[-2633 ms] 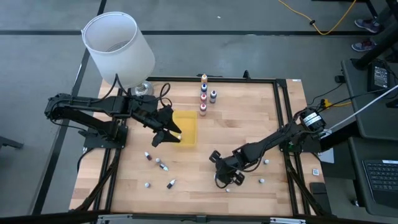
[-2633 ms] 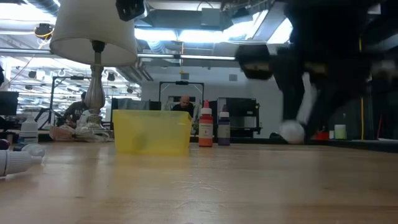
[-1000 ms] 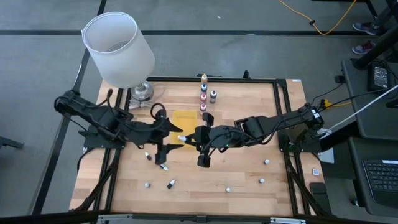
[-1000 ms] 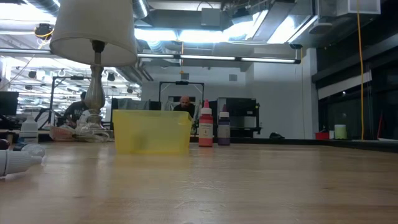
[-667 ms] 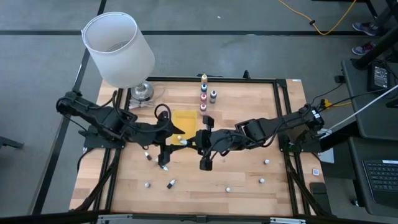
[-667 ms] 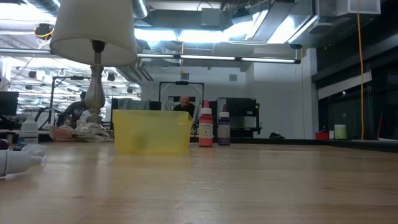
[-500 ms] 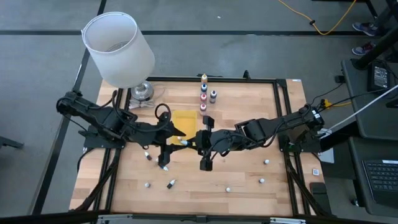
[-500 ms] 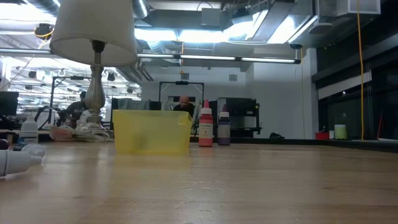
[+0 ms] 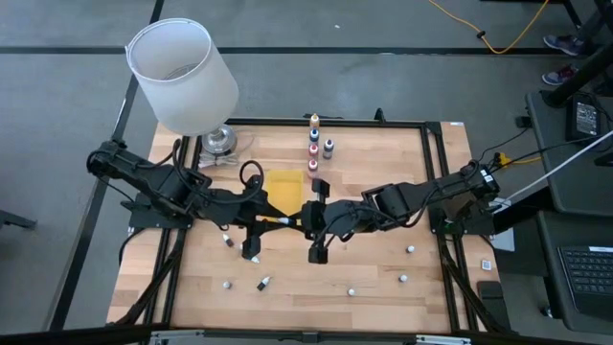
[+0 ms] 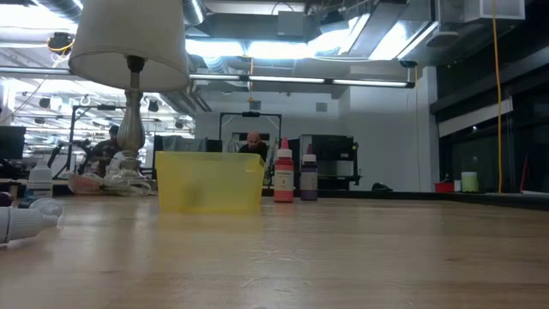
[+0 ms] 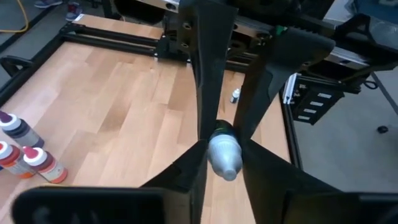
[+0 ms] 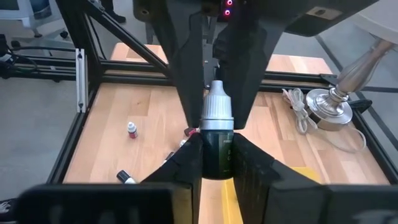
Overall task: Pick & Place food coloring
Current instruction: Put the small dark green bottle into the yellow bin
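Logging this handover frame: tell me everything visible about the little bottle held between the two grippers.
The bottle is a tiny dropper bottle with a dark green body and a white ribbed conical cap. It is held in the air above the wooden table, beside the yellow tray, lying roughly level between the arms. The right gripper clamps its body; the left gripper is closing on the cap end. Its label cannot be read.

Both grippers met mid-table over the tray's (image 9: 284, 184) near edge, upright bottles (image 9: 313, 144) behind it, others (image 9: 261, 284) apparently scattered nearer.
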